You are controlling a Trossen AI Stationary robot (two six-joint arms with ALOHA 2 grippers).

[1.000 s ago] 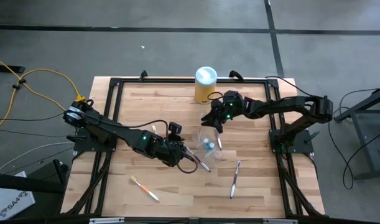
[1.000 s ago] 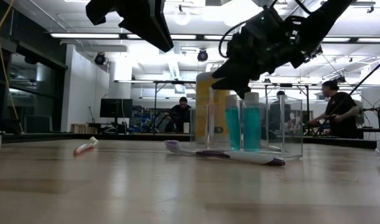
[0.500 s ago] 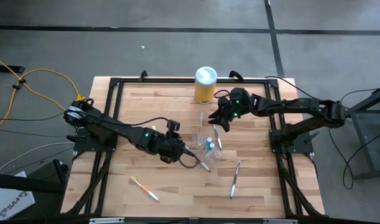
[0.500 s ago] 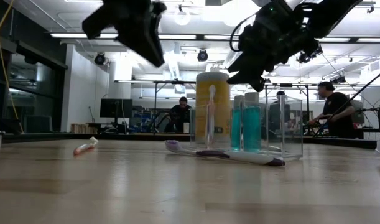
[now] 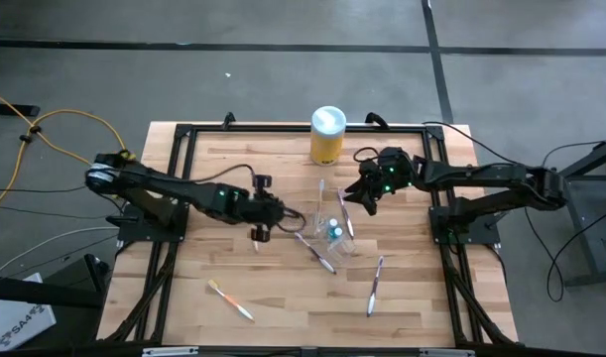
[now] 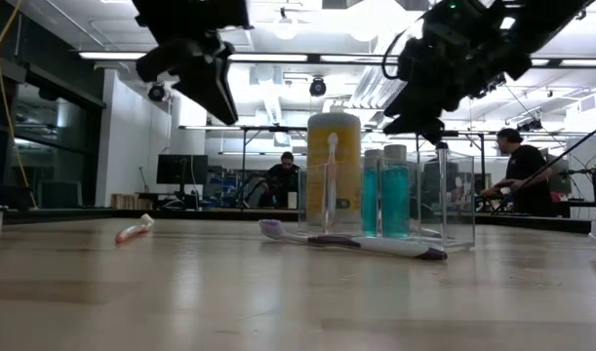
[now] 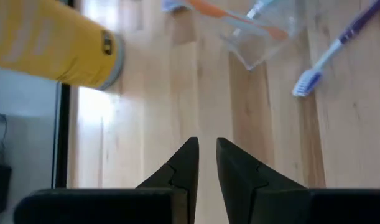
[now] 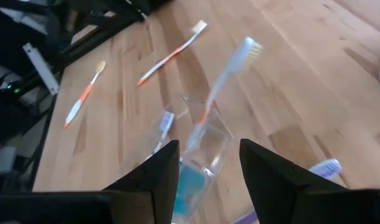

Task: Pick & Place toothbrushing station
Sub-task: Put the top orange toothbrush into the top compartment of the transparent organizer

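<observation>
Dark and two-fingered, the right gripper (image 5: 362, 195) hung above the tabletop just toward the right edge from the small clear plastic cup (image 5: 329, 224), its fingers (image 8: 153, 175) part open with nothing between them. Its wrist view looked down past them onto the cup, where a slim orange-handled toothbrush with a pale head (image 8: 224, 78) leaned out over the rim.

The left gripper (image 5: 259, 228) hovered over the middle of the tabletop, toward the left edge from the cup and clear of it. Its fingers (image 7: 180, 171) stood almost together with a thin gap, gripping nothing.

The cup stood upright near the tabletop's centre, holding two small blue bottles (image 6: 394, 195) with white caps. A slim purple toothbrush (image 5: 316, 252) lay flat on the wood just beside the cup, on the side toward the near edge. Another purple toothbrush (image 5: 375, 285) lay toward the near right corner, and an orange toothbrush (image 5: 231, 299) lay toward the near left corner. A tall yellow canister with a white lid (image 5: 327, 135) stood at the far edge. Beyond the table, a person (image 6: 521, 175) stood in the room.
</observation>
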